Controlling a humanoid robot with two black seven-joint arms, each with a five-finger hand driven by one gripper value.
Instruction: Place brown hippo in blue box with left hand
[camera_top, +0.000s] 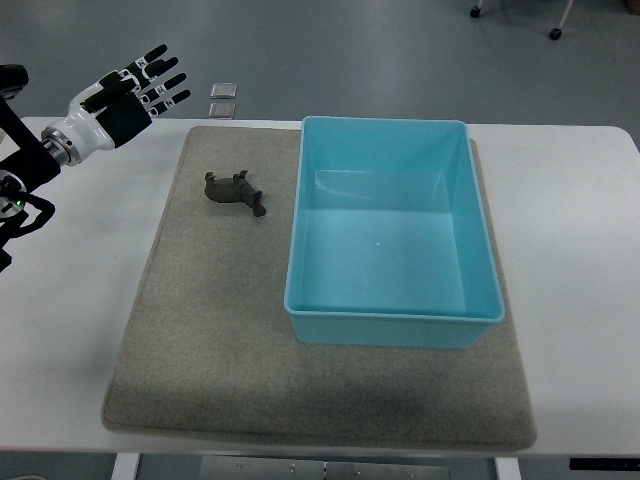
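A small dark brown hippo (237, 191) lies on the grey mat (210, 330), a little left of the blue box (392, 318). The box is empty and sits on the mat's right half. My left hand (135, 92) is raised at the upper left, above the table's far left corner, well up and left of the hippo. Its fingers are spread and hold nothing. The right arm is out of view.
The mat lies on a white table (580, 250). Two small clear squares (222, 99) lie on the floor beyond the table's far edge. Chair casters (554, 33) show at the top right.
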